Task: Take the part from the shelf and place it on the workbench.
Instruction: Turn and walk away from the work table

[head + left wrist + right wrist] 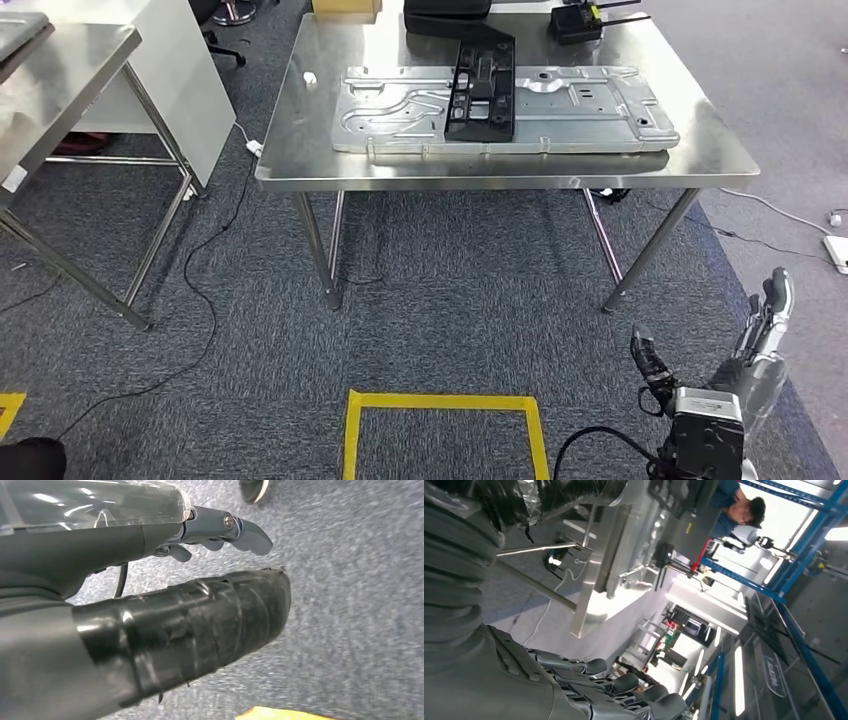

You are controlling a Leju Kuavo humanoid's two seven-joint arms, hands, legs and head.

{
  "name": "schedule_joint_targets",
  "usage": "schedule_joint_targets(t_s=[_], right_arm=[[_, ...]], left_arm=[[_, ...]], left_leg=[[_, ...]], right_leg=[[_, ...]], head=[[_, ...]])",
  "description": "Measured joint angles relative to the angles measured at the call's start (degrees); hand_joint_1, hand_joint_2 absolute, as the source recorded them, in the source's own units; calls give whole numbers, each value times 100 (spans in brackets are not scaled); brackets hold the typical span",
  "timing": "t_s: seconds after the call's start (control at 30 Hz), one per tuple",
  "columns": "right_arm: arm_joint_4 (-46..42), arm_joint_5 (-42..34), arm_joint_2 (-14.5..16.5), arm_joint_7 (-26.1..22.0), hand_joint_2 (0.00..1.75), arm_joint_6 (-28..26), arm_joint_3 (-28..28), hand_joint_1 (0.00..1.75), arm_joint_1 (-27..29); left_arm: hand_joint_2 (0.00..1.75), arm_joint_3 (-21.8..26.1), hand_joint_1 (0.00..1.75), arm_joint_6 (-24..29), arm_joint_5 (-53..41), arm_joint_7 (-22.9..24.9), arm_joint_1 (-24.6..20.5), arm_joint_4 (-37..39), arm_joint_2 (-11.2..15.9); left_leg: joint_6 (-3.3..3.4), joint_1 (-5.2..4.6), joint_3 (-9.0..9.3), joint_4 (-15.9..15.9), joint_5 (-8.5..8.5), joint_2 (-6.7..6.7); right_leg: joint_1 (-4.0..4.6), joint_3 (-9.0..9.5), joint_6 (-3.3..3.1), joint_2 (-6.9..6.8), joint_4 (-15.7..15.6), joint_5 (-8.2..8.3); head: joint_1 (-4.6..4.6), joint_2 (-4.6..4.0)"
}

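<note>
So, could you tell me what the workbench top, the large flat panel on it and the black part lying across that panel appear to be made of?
Workbench: looks like brushed stainless steel, with soft reflections and bare metal legs.
Large flat panel: seemingly stamped sheet metal, dull silver, with pressed ribs and holes.
Black part: probably moulded plastic, matte black and ribbed, though painted metal cannot be ruled out.

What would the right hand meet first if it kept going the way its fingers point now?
Nothing close, it seems. In the head view the right hand is open and empty, its fingers pointing up and forward past the steel workbench's right front leg, over bare carpet. Depth is unclear, so this is a guess.
</note>
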Motion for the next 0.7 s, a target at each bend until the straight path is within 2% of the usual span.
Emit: schedule_joint_targets(t_s=[0.03,0.07,0.1,0.13,0.17,0.2,0.23,0.27,0.33,0.37,0.4,0.47,0.5,0.53,0.57,0.6,0.63,0.67,0.7], right_arm=[[13,0,-1,0,175,3,-3,0,0],[24,0,-1,0,175,2,-5,0,-1],[33,0,-1,0,175,3,-6,0,-3],[38,0,-1,0,175,3,-6,0,-9],[42,0,-1,1,175,4,-6,0,-20],[43,0,-1,2,175,4,-6,0,-29],[43,1,-1,2,175,4,-6,0,-37],[44,1,-1,2,175,4,-6,0,-40],[48,2,1,2,175,4,-6,0,-43],[51,2,2,2,175,4,-6,0,-49],[55,2,3,2,175,4,-6,0,-53],[60,2,4,2,175,4,-6,0,-55],[63,2,5,2,175,4,-6,0,-53],[68,2,5,2,175,4,-6,0,-51],[73,2,5,2,175,4,-6,0,-49],[78,2,5,2,175,4,-6,0,-48],[82,3,6,2,175,3,-6,0,-47],[83,4,6,2,175,1,-6,0,-45],[82,5,6,2,175,-1,-6,0,-44]], left_arm=[[0,0,0,0,0,3,2,0,0],[0,0,0,0,-1,8,3,0,0],[0,0,0,0,-1,13,4,0,-1],[0,0,0,0,-1,17,2,0,-1],[0,0,0,0,-1,19,1,0,-2],[0,0,0,-1,-1,19,1,0,-2],[0,1,0,-2,0,19,0,0,-2],[0,1,0,-3,0,19,0,0,-2],[0,5,0,-6,2,19,8,0,0],[0,7,0,-7,3,19,11,0,2],[0,9,0,-7,3,19,16,0,3],[0,10,0,-8,4,19,19,0,4],[0,11,0,-10,4,19,20,0,4],[0,11,0,-12,4,19,19,0,4],[0,11,0,-15,4,19,17,0,4],[0,11,0,-18,4,19,14,0,5],[0,11,0,-21,4,21,11,0,6],[0,11,0,-22,5,25,6,0,11],[0,11,0,-24,5,29,2,0,16]], left_leg=[[-4,-3,-92,26,54,1],[-15,-4,-188,62,102,2],[-30,-2,-285,105,143,1],[-48,-1,-371,155,177,0],[-72,-8,-448,208,206,-4],[-99,-15,-498,249,237,-7],[-130,-21,-531,276,271,-8],[-162,-25,-551,283,312,-9],[-232,-21,-593,292,350,-24],[-265,-14,-644,365,242,-38],[-298,-5,-716,532,32,-51],[-349,22,-894,1165,-558,-60],[-367,30,-951,1523,-749,-60],[-377,34,-956,1788,-798,-59],[-378,36,-880,1888,-709,-60],[-366,36,-695,1762,-532,-60],[-341,33,-428,1458,-369,-63],[-306,22,-95,1011,-315,-67],[-273,11,212,554,-345,-70]], right_leg=[[-1,9,6,0,205,-14],[-2,114,8,0,214,99],[-3,313,2,-1,34,266],[-3,593,-14,-1,-316,383],[8,889,-34,0,-740,406],[20,1110,-55,2,-1083,366],[35,1237,-75,6,-1314,299],[52,1268,-96,9,-1410,267],[33,1175,-161,2,-1433,354],[18,1108,-210,-7,-1442,419],[2,1030,-252,-16,-1455,488],[3,860,-301,-24,-1452,617],[8,773,-302,-25,-1448,682],[11,688,-298,-25,-1439,747],[14,603,-289,-25,-1423,808],[15,522,-278,-24,-1402,863],[16,452,-264,-23,-1377,912],[23,389,-245,-21,-1353,956],[28,344,-221,-22,-1336,1001]], head=[[0,0],[0,0],[0,0],[0,0],[-1,0],[-4,0],[-2,0],[-3,0],[2,0],[-1,0],[-3,0],[-9,0],[-10,0],[-9,0],[-11,0],[-11,0],[-12,0],[-12,0],[-10,0]])
